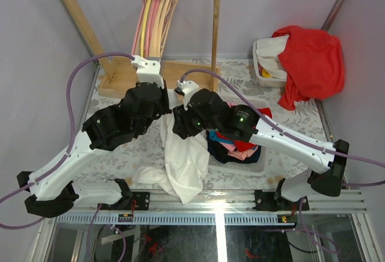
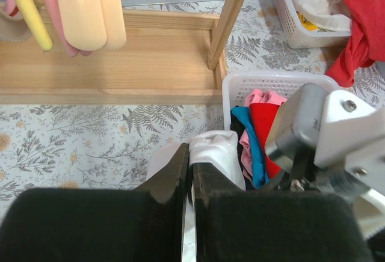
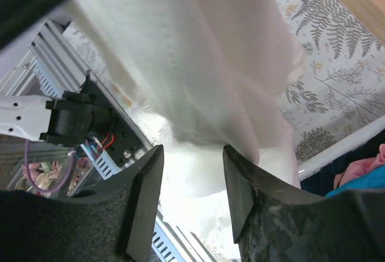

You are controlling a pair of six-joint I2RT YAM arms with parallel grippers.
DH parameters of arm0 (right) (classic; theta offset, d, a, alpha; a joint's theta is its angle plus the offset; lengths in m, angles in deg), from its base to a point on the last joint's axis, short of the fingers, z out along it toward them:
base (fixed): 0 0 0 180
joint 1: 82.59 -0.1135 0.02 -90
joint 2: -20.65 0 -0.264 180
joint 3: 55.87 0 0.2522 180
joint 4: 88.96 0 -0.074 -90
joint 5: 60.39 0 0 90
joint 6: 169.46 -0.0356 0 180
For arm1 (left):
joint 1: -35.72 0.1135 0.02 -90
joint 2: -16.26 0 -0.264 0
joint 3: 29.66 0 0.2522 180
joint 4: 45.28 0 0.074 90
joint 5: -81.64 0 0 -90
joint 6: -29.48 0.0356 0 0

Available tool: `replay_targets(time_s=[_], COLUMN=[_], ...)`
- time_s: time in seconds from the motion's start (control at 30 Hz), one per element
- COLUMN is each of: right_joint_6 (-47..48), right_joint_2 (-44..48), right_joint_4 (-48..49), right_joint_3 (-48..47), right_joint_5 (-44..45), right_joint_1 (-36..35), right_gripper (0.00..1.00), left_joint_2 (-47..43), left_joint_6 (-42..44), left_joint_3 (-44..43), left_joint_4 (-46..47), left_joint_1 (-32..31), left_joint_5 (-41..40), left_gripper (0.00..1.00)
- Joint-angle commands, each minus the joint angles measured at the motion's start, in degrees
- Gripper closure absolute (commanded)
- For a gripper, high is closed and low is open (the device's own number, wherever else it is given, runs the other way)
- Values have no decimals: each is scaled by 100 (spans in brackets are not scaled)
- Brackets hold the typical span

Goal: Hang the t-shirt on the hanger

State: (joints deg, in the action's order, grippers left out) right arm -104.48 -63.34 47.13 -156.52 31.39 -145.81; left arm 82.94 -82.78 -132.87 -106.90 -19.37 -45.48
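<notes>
The white t-shirt point(image 1: 183, 160) hangs in a long bunch from between the two wrists down onto the table near its front edge. My left gripper point(image 2: 191, 154) is shut on a fold of the t-shirt point(image 2: 216, 151), with cloth pinched between its black fingers. My right gripper point(image 3: 192, 154) stands open just below it, and the t-shirt point(image 3: 204, 63) drapes in front of its fingertips without being pinched. A pale peach hanger point(image 2: 90, 9) hangs on the wooden rail at the back, among pink and yellow ones point(image 1: 153, 15).
A white basket point(image 2: 271, 80) of red, blue and pink clothes sits right of the t-shirt. A big red garment point(image 1: 313, 57) spills from a white bin point(image 1: 261, 73) at the back right. The wooden rack's base point(image 1: 120, 79) and post point(image 2: 228, 15) stand behind the grippers.
</notes>
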Motion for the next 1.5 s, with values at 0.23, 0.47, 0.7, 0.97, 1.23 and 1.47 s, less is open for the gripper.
replay_targets(time_s=[0.23,0.47,0.7,0.97,1.23,1.47], right_joint_6=[-119,414,531,490,491,565], right_joint_2=[-140,-56,-592,-1424,-655,-8], right_joint_4=[597,586,279,97,258,282], right_joint_3=[-27,-567,-1434,-2202,-1372,-865], right_joint_5=[478,173,161,-79,77,161], right_joint_1=[-35,-18,-18,-16,-13,56], right_gripper=[89,85,36,46,62,65], left_joint_2=[-287,-358,-308,-140,-155,-146], left_joint_6=[-99,-213,-127,-17,-40,-124], left_joint_3=[-79,-499,-781,-1326,-1224,-959], left_joint_4=[-1,-448,-500,-705,-853,-735], left_joint_1=[-16,-14,-19,-18,-15,-13], left_joint_5=[-276,-671,-590,-639,-931,-866], left_gripper=[100,100,100,100,100,100])
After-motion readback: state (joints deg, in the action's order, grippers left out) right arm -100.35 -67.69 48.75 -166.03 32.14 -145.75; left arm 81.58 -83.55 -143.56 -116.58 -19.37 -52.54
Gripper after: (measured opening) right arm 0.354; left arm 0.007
